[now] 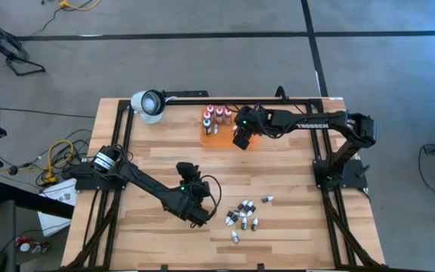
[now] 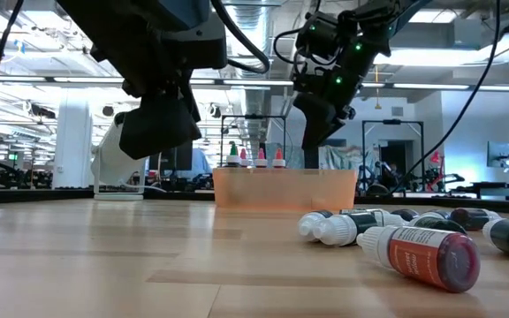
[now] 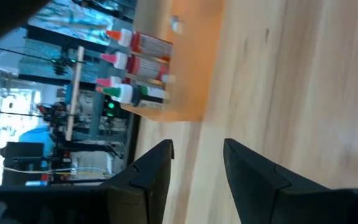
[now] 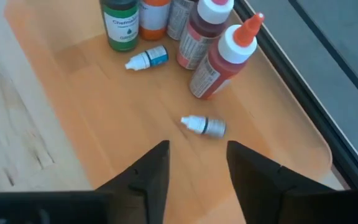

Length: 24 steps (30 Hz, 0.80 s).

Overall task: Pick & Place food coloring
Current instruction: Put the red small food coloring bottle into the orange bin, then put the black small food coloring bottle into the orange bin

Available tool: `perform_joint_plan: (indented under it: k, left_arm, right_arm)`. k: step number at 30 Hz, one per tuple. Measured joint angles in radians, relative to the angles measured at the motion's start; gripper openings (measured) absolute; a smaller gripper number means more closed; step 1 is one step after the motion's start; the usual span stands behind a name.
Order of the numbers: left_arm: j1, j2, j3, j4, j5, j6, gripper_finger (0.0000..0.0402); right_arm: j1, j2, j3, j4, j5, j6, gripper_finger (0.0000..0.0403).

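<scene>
Mostly tiny food coloring — white-capped

The right arm reads "TROSSEN"; bottle labels are mostly illegible.

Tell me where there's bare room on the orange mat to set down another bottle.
The near half of the orange mat, in front of the right gripper, is bare except one tiny dropper. The far end is crowded with upright bottles.
</scene>
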Motion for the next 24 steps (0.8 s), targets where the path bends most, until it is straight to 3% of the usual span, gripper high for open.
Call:
perform_joint_plan:
  k: [6,13,21,24]
  left_arm:
    - [0.012,0.000,0.000,0.032,0.127,0.065,0.0141]
    - [0.011,0.000,0.000,0.254,0.218,0.289,0.0141]
    - [0.011,0.000,0.000,0.553,0.441,0.589,0.0141]
    - [0.011,0.000,0.000,0.647,0.539,0.656,0.0141]
  right_arm:
    - [0.055,-0.034,0.000,-0.074,-0.005,-0.005,0.0182]
    - [0.200,-0.167,0.000,-0.251,-0.003,0.038,0.0174]
    - [0.426,-0.304,0.000,-0.433,0.012,0.255,0.0153]
    - [0.531,-0.325,0.000,-0.455,0.063,0.347,0.0148]
